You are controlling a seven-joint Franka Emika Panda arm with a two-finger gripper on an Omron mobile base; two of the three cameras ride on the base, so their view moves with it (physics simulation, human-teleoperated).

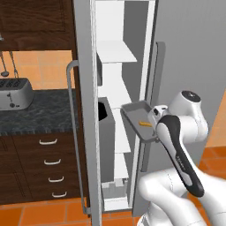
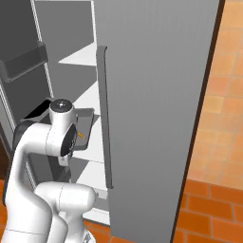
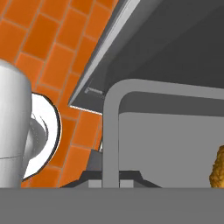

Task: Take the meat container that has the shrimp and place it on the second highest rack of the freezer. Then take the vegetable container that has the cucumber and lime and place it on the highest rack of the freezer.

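The meat container (image 1: 137,115) is a flat grey tray with the small orange shrimp (image 1: 143,123) lying in it. It hangs in the air, slightly tilted, in front of the open freezer (image 1: 115,52), at the right edge of the opening and about level with the middle white shelves. My gripper (image 1: 153,126) is shut on the tray's near rim, mostly hidden by the hand. The hand view shows the tray rim (image 3: 113,127) close up, running between the dark fingertips (image 3: 131,176), with the shrimp (image 3: 217,168) at the right edge. The vegetable container with the cucumber and lime is out of view.
The freezer door (image 1: 84,110) stands open to the left, its bar handle (image 1: 70,132) facing the counter. A grey door bin (image 2: 23,61) hangs inside it. The closed right door (image 2: 156,95) has a long handle (image 2: 105,118). A toaster (image 1: 15,93) sits on the dark counter (image 1: 48,112) above drawers.
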